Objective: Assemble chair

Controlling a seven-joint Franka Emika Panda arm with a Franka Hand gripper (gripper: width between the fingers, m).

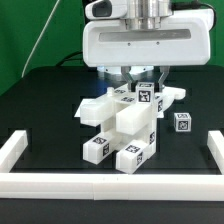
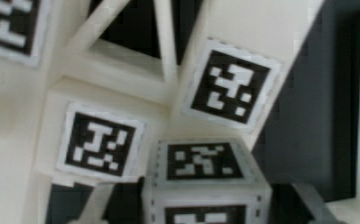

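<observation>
The partly built chair (image 1: 120, 130), a cluster of chunky white blocks and slabs with black-and-white tags, stands mid-table in the exterior view. My gripper (image 1: 143, 80) hangs straight over its rear top, fingers down on either side of a tagged block (image 1: 146, 97). In the wrist view the chair's tagged faces (image 2: 230, 85) fill the frame. That white tagged block (image 2: 203, 185) sits between my gripper (image 2: 203, 216). The jaws stand partly closed, gripping the block. The fingertips are partly hidden by the block.
A small loose tagged cube (image 1: 183, 122) lies at the exterior view's right of the chair. Another white piece (image 1: 173, 93) lies behind it. White border rails run along the left (image 1: 14, 150), right (image 1: 214, 150) and front (image 1: 110, 186). A white cable (image 1: 38, 45) hangs at the back left.
</observation>
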